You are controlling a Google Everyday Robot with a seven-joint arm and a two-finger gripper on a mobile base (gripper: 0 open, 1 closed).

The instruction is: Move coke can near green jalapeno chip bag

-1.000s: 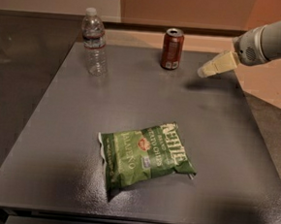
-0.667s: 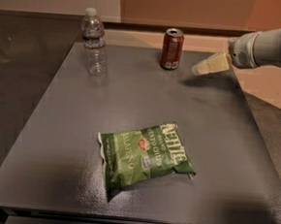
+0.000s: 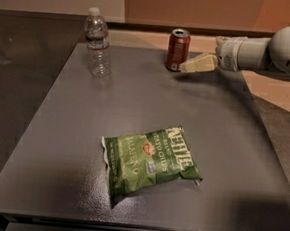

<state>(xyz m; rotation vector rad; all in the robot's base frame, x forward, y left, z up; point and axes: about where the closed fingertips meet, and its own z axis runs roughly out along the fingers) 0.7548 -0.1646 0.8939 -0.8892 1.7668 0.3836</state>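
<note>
The coke can point(image 3: 178, 49), dark red with a silver top, stands upright at the far edge of the dark table point(image 3: 57, 145). The green jalapeno chip bag point(image 3: 150, 159) lies flat in the near middle of the table, white lettering up. My gripper point(image 3: 185, 67) comes in from the right on a white arm point(image 3: 270, 49). Its pale fingertips sit just right of the can's lower part, very close to it or touching.
A clear plastic water bottle point(image 3: 98, 43) stands upright at the far left of the table. A wall runs behind the table's far edge. The floor shows to the right of the table.
My gripper has moved left along the table's far edge, from well right of the can to right beside it. The can, bag and bottle have not moved.
</note>
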